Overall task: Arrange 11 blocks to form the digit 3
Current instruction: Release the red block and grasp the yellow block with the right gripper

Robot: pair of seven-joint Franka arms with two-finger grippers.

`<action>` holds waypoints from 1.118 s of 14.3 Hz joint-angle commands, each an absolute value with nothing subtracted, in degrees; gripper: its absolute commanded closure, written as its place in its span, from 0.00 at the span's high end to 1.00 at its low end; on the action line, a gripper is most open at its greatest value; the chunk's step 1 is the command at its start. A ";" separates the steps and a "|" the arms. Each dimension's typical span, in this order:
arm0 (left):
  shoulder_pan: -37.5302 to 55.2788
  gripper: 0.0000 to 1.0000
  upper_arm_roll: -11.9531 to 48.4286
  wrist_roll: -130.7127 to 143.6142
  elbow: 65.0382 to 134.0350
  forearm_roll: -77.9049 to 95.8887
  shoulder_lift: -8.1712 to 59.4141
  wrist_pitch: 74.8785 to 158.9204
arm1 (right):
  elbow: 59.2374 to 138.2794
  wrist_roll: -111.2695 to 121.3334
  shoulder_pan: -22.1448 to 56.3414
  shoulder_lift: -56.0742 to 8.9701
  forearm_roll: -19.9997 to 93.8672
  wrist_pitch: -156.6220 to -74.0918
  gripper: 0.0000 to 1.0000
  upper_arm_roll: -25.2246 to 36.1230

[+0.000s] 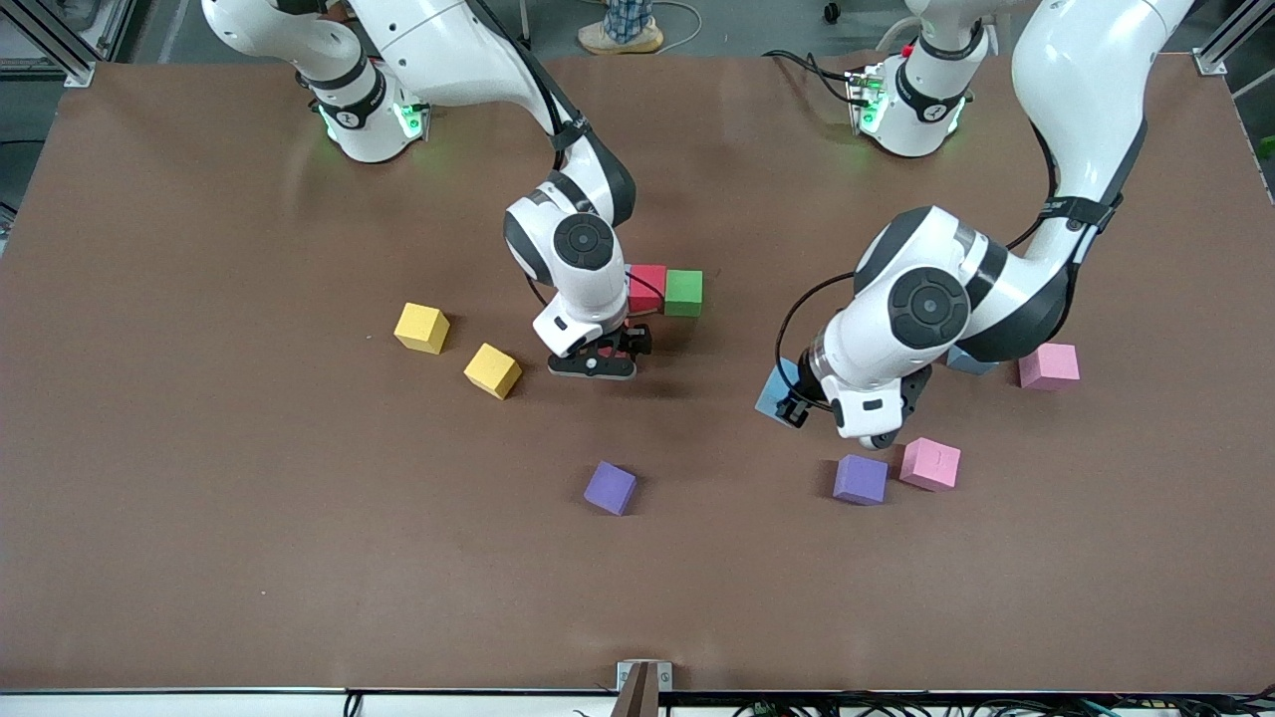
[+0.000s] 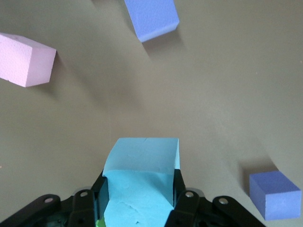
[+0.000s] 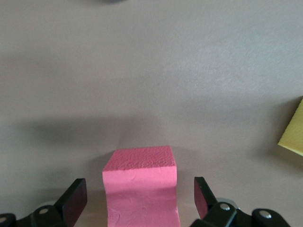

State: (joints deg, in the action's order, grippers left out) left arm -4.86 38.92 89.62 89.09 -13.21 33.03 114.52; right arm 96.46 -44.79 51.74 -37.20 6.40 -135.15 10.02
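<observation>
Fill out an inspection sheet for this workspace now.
Surface: brown matte table, flat, bare between blocks.
Job's things: red foam cube touching green foam cube; hot-pink foam cube between the right hand's fingers; two yellow, two purple, two pale pink cubes loose.
Clutter: nothing seen.
Grippers: right hand open around the hot-pink cube; left hand shut on light blue foam cube.
Cables: black cable on left arm.
Surroundings: aluminium frame posts at corners.
</observation>
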 commanded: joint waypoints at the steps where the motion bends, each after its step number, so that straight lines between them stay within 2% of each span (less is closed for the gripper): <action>1: -4.48 0.17 38.85 91.75 88.51 -13.97 32.25 113.20 | 97.29 -45.70 48.62 -33.32 5.62 -132.37 1.00 9.58; 4: -2.21 0.17 38.76 94.13 85.10 -13.54 33.57 113.03 | 98.69 -46.32 46.24 -31.82 5.45 -131.22 1.00 11.41; 7: -1.49 0.17 38.67 94.66 82.36 -13.97 33.57 107.41 | 100.37 -45.27 45.70 -31.29 5.10 -130.96 1.00 16.51; 10: -1.41 0.17 38.58 94.57 82.27 -14.15 34.54 107.40 | 107.73 -45.79 42.20 -28.22 5.45 -133.76 1.00 16.70; 13: -1.14 0.17 38.50 94.75 82.27 -14.15 35.50 107.66 | 115.73 -46.14 41.31 -25.32 6.15 -139.90 1.00 16.61; 16: 0.08 0.17 38.41 94.75 81.74 -14.68 36.74 108.80 | 116.72 -46.67 41.83 -25.14 10.09 -140.54 1.00 16.61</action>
